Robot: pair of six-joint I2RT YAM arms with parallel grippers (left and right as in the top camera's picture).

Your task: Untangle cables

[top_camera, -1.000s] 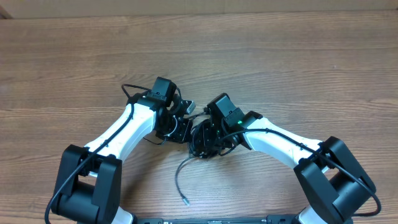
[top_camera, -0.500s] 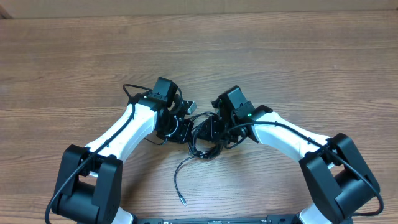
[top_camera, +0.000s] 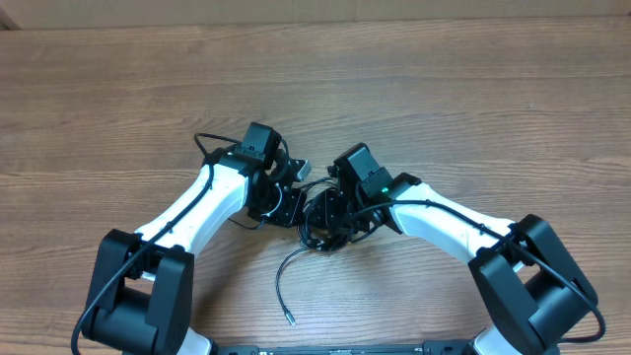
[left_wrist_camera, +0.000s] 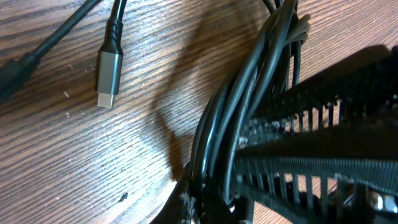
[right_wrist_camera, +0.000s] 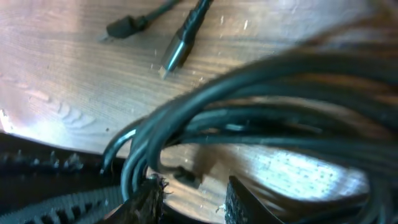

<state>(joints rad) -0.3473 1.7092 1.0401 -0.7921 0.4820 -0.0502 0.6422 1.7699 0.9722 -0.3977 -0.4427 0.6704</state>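
**Cables and both arms, seen from above and from each wrist.** The cables (top_camera: pixel 317 235) lie as one dark knot of black cord near the middle of the counter (top_camera: pixel 444 89), between the two arm ends. One free strand (top_camera: pixel 280 279) curves out of the knot toward the near edge and ends in a small pale tip (top_camera: pixel 292 319); it touches nothing else.

In the left wrist view the cables (left_wrist_camera: pixel 227 134) run as several parallel strands diagonally across the wood. A silvery plug (left_wrist_camera: pixel 106 71) on a ribbed black collar lies flat to one side, apart from the bundle.

In the right wrist view the cables (right_wrist_camera: pixel 249 106) arch blurred across the frame, and two plug ends, one of them metal-tipped (right_wrist_camera: pixel 175 55), rest on the counter beyond.

The left gripper (left_wrist_camera: pixel 239 146) has its jaws closed together on the bundle, the ribbed fingers (left_wrist_camera: pixel 311 168) converging on the strands.

The right gripper (right_wrist_camera: pixel 193 194) has its jaws partly apart, with bare wood showing between the fingertips (right_wrist_camera: pixel 149 193). The bundle drops against one tip, but whether any strand is pinched cannot be told.

From overhead, the left gripper (top_camera: pixel 291 202) and right gripper (top_camera: pixel 345 212) sit just beside each other at the knot.
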